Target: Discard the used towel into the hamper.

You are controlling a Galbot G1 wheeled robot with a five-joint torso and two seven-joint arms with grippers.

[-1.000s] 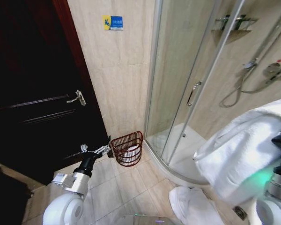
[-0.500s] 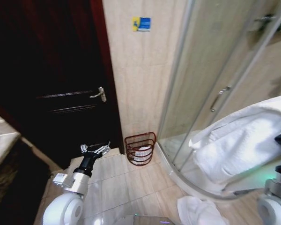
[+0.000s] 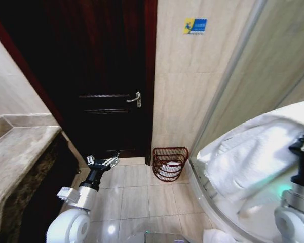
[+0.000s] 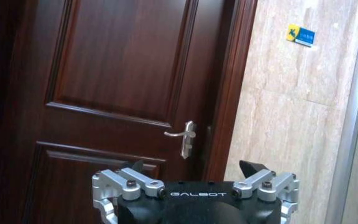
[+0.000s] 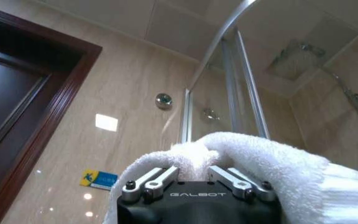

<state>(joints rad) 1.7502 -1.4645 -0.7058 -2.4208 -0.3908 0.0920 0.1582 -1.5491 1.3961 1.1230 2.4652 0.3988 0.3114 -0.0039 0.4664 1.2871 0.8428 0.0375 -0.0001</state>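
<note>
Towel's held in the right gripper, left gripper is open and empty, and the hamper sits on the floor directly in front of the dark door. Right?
One thing is off. In the head view the hamper stands against the beige tiled wall beside the dark door, next to the shower glass, not in front of the door. The rest holds: the right gripper grips the towel, and the left gripper is open and empty.

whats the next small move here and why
Probably swing the right hand, shut on the white towel, leftward and down toward the hamper. The towel hangs high at the robot's right, while the hamper sits on the floor by the wall ahead, off to the left of it. The left hand hovers open and empty near the door.
</note>
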